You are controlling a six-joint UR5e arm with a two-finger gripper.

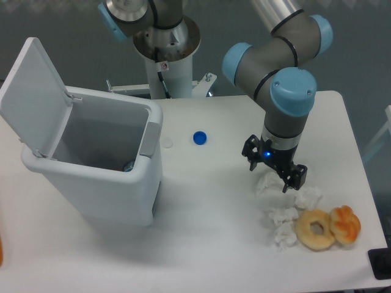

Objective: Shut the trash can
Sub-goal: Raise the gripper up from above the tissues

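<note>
Nothing of the closing looks done: the trash can [98, 165] stands well off to the side of the gripper [273, 168], lid [33, 97] upright and open, while the spread-fingered, seemingly empty gripper hovers over crumpled tissues [287, 213].

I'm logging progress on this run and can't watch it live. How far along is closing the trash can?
Nothing looks done yet: the trash can stands open, its lid tilted up and back on the hinge. Nothing is in hand: the gripper is open and empty, over the crumpled tissues near the donuts, well away from the can. Left: move across to the lid and push it down shut.
</note>
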